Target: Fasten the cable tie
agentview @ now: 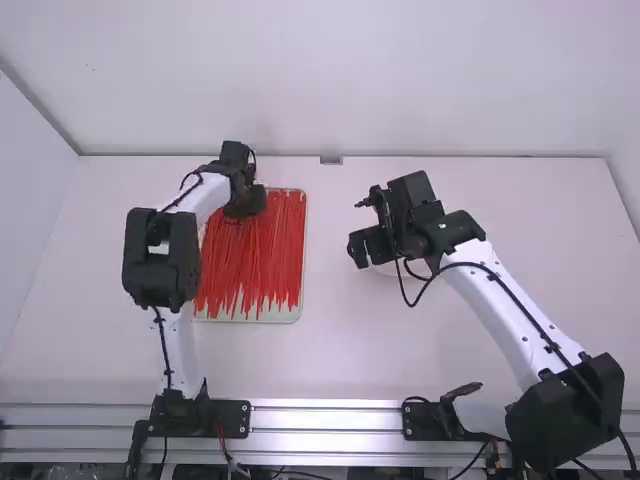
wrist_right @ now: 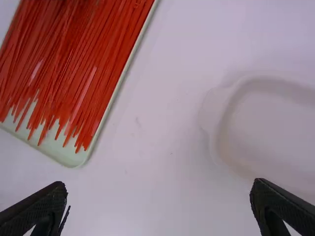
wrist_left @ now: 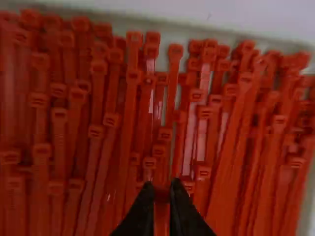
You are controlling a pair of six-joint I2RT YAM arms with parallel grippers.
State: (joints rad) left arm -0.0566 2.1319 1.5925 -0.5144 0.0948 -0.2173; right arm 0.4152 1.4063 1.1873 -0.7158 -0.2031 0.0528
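The left tool (wrist_left: 161,194) was closed on one red cable tie (wrist_left: 160,214) at the far end of a tray (agentview: 297,316) of ties (agentview: 255,260), while the right tool (wrist_right: 157,189) hung wide open over the table (agentview: 470,190) to its right.

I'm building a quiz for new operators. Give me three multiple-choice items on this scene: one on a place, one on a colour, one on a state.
1. The left gripper is over: A the tray's far end; B bare table; C the right arm's base.
2. The cable ties are: A blue; B red; C white.
3. The right gripper is: A open; B shut; C holding a tie.
Key: 1A, it hangs above the ties' heads; 2B, the whole pile is red; 3A, its fingers stand wide apart.
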